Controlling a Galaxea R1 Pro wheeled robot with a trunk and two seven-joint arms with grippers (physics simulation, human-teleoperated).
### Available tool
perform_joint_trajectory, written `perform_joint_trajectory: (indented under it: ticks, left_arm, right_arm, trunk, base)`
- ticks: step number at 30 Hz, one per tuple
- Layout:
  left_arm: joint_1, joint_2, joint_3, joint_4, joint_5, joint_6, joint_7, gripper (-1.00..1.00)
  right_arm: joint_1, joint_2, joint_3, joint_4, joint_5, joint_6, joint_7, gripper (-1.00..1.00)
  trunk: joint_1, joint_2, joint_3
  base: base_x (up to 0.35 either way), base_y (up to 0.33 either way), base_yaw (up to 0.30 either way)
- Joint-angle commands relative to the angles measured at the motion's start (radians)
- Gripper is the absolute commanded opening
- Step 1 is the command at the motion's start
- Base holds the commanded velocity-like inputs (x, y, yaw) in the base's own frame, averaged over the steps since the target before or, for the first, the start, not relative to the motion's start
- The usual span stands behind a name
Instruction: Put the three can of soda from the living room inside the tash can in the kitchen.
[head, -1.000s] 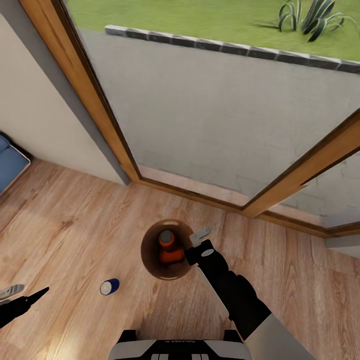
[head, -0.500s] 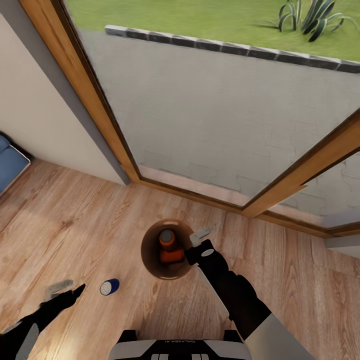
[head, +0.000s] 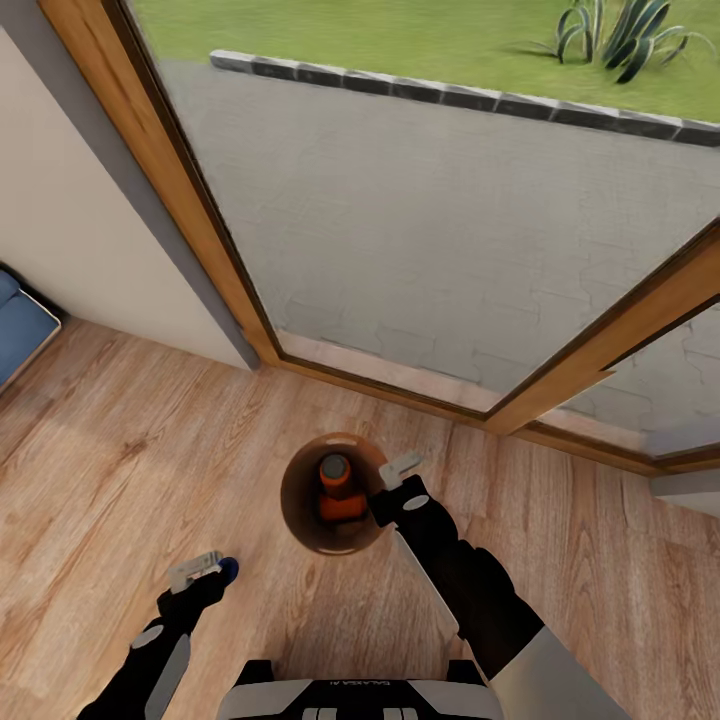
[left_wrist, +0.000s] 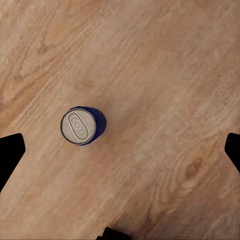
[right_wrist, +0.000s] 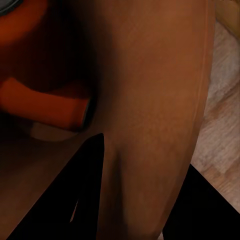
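The tash can (head: 300, 520), glossy brown inside, stands on the wood floor near the glass doors. Two orange cans lie in it, one upright (head: 335, 472) and one on its side (head: 343, 508). My right gripper (head: 397, 480) is shut on the bin's rim, with the brown wall (right_wrist: 150, 100) between its fingers (right_wrist: 90, 200); the orange cans (right_wrist: 45, 105) show beyond them. The dark blue can (left_wrist: 80, 125) stands upright on the floor, silvery top up. My left gripper (head: 200, 570) hangs open over it, and the blue can (head: 231, 568) peeks out beside it.
Wood-framed glass doors (head: 230, 270) rise just behind the bin, with paving and lawn outside. A blue sofa corner (head: 15, 335) sits at the far left. A pale wall (head: 90, 240) meets the floor left of the door frame. My base's front edge (head: 360, 695) shows below.
My left arm has swung in from the left edge to above the blue can, now covering most of it. The right arm and the bin have hardly moved.
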Motion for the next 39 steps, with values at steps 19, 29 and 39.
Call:
perform_joint_trajectory:
  ticks: [19,29,39]
  left_arm:
    - [-0.129,0.133,0.002,0.129,0.007,-0.009,0.019,1.00]
    - [-0.193,0.158,0.003,0.223,0.008,-0.018,0.018,1.00]
    - [-0.194,0.158,0.003,0.224,0.008,-0.021,0.018,1.00]
  right_arm:
    - [0.000,0.000,0.000,-0.001,-0.010,-0.002,0.000,-1.00]
    - [0.000,0.000,0.000,-0.001,-0.010,-0.002,0.000,-1.00]
    - [0.000,0.000,0.000,0.001,-0.009,-0.002,0.000,-1.00]
  trunk:
    - [0.000,0.000,0.000]
    - [0.000,0.000,0.000]
    - [0.000,0.000,0.000]
  base:
    - [0.000,0.000,0.000]
    - [0.000,0.000,0.000]
    - [0.000,0.000,0.000]
